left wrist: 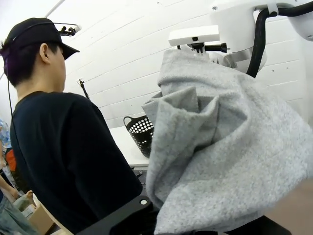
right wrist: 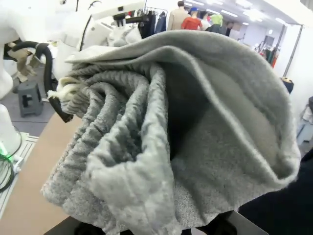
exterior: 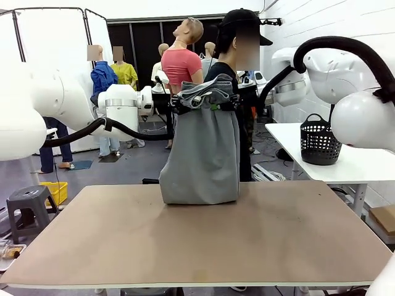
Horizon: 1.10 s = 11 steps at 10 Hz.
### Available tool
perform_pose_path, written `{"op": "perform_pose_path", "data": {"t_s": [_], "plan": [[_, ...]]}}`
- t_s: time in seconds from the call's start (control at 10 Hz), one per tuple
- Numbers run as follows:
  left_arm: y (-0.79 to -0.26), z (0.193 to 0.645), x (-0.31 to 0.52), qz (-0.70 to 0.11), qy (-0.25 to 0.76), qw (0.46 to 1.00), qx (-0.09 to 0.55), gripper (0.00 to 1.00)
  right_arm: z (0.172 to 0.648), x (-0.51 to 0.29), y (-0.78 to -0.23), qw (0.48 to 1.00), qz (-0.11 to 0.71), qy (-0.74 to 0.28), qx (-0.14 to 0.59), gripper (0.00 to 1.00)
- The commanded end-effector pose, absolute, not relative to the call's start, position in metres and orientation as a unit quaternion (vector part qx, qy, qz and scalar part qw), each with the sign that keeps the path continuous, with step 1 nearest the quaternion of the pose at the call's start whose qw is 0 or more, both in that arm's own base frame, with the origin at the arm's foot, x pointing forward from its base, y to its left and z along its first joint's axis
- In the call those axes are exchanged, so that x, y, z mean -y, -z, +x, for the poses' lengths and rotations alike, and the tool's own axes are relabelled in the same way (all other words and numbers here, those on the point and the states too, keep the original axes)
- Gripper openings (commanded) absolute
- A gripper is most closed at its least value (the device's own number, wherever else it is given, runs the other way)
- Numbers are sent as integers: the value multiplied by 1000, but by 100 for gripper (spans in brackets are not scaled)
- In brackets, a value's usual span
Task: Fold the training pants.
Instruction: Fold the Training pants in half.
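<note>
The training pants (exterior: 203, 148) are hanging by their top corners, hem touching the tabletop (exterior: 197, 246) near its far edge. Both arms' jaws are pinching them; bare tabletop is lying in front.

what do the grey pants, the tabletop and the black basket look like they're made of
Light grey training pants: soft knit fleece, matte, judging by the fuzzy nap and ribbed gathered waistband. Flat brown tabletop: probably fibreboard or laminate, dull and grainless. Black perforated basket: likely moulded plastic, with even round holes.

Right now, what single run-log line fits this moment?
stage: lifted, mid-fold | training pants: hanging, lower edge on table | left hand: shut on pants' top | right hand: shut on pants' top | person: behind pants
</note>
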<state>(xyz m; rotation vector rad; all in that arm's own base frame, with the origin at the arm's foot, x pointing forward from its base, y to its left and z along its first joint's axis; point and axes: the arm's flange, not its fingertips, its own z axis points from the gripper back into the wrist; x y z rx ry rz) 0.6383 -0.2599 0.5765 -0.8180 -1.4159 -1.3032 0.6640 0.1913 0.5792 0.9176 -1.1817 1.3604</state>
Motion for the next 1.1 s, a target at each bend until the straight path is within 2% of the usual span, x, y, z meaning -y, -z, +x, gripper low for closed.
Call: {"op": "perform_pose_path", "data": {"t_s": [0.0, 0.2, 0.4, 0.8, 0.9, 1.0], "plan": [[-581, 613, 247, -372, 527, 501, 577, 0, 628, -188, -581, 520, 416, -565, 487, 0], [-567, 588, 237, -402, 512, 554, 519, 0, 610, -187, -571, 560, 464, -545, 417, 0], [-549, 564, 230, -432, 494, 584, 477, 0, 597, -184, -548, 597, 485, -526, 362, 0], [-498, 534, 212, -508, 427, 644, 381, 0, 573, -191, -490, 639, 539, -492, 245, 0], [-491, 527, 210, -519, 407, 657, 365, 0, 565, -194, -482, 644, 545, -489, 222, 0], [-495, 529, 208, -512, 404, 661, 370, 0, 569, -198, -486, 646, 531, -496, 233, 0]]}}
